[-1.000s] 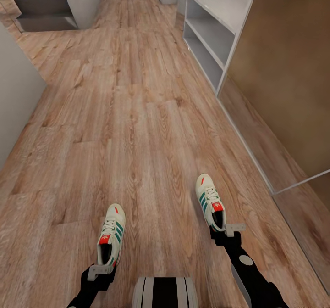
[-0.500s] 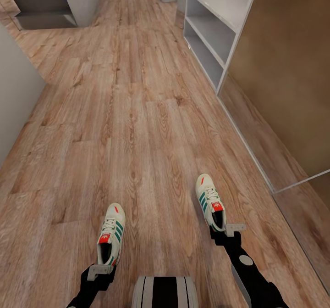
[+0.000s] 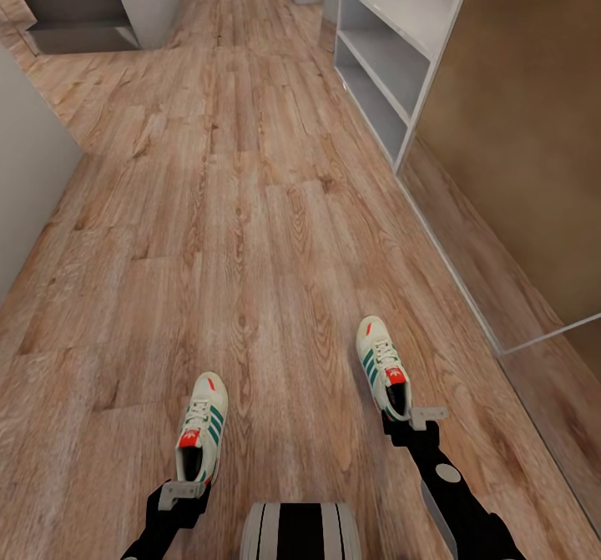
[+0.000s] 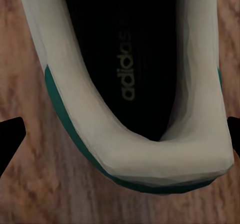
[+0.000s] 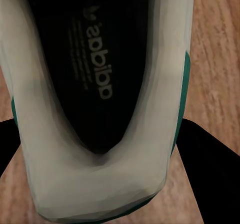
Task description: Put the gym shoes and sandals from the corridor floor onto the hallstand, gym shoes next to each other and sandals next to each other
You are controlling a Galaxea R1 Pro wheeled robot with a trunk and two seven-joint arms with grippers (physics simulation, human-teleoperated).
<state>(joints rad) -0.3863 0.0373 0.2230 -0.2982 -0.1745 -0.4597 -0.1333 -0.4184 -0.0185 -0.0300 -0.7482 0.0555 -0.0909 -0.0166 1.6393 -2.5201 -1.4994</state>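
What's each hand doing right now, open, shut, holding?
Left hand: open around the left gym shoe at its heel, the shoe still on the floor.
Right hand: shut on the right gym shoe at its heel.

On the light brown wood-plank corridor floor (image 3: 250,234), two cream-white lace-up gym shoes lie well apart, toes pointing away from the robot. The left gym shoe (image 3: 201,429) lies nearer the robot, with the left gripper (image 3: 182,493) at its heel. The right gym shoe (image 3: 384,367) lies farther forward, with the right gripper (image 3: 415,420) at its heel. Between the two arms, nearest the camera, sits the robot's striped trunk top (image 3: 300,531). Far ahead on the right, against the wall, stands a low white two-tier shelf unit (image 3: 388,59). A pale wall corner (image 3: 29,168) stands at the left.
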